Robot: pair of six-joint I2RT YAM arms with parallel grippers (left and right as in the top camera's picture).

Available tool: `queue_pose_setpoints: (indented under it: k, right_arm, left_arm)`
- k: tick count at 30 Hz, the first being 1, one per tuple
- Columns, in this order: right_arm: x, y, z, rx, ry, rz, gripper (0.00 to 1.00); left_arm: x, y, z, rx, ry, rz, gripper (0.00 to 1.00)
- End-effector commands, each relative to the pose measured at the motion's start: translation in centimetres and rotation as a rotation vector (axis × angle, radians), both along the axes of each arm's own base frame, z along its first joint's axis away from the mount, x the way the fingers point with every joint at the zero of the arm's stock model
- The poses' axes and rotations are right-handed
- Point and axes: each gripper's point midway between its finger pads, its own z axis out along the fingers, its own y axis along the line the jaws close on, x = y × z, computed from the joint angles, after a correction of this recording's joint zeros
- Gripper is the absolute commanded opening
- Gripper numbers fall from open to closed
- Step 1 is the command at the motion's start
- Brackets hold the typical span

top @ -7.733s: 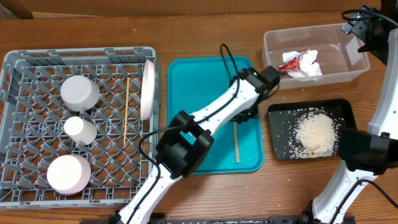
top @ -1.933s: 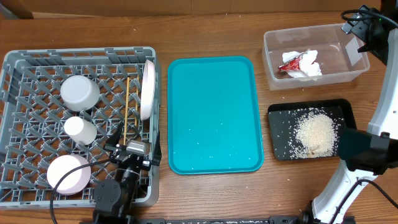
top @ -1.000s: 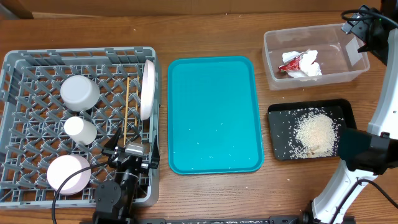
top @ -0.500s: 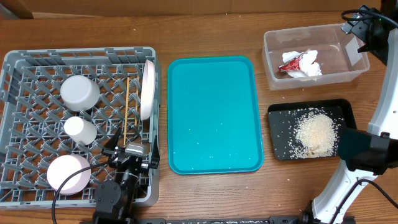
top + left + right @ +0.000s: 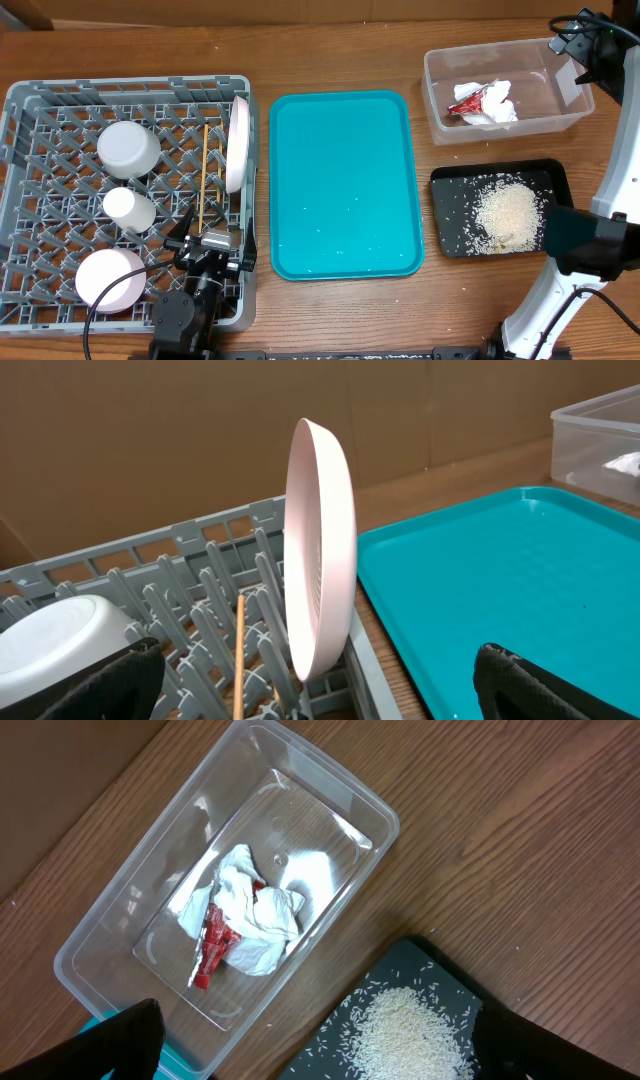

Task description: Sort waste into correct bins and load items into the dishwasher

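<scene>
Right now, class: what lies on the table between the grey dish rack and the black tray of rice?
Only the teal serving tray lies there, flat on the wooden table; the overhead view shows it whole.

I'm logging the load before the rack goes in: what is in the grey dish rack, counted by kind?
Plate: 1
Bowl: 1
Small cup: 1
Small round dish: 1
Chopsticks: 2
Total: 6 in the dish rack
</scene>
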Motion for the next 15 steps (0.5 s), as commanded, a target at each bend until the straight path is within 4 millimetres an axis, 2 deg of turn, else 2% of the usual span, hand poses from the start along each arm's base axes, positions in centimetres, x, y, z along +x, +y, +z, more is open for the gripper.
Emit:
queue_pose_setpoints:
  k: [1,7,15]
  right_arm:
    - [-0.7,0.0,2.2,-0.022,-0.055,0.0,1.0]
    - [-2.9,1.3,6.8,-0.042,-0.168,0.02,1.0]
    - [-8.8,2.3,14.4,-0.081,-0.378,0.018,1.0]
  left_arm:
    - [0.0,0.3,0.1,0.014,-0.009,0.013,1.0]
    - [0.0,0.3,0.1,0.014,-0.009,0.013,1.0]
    - [0.0,0.3,0.1,0.014,-0.009,0.013,1.0]
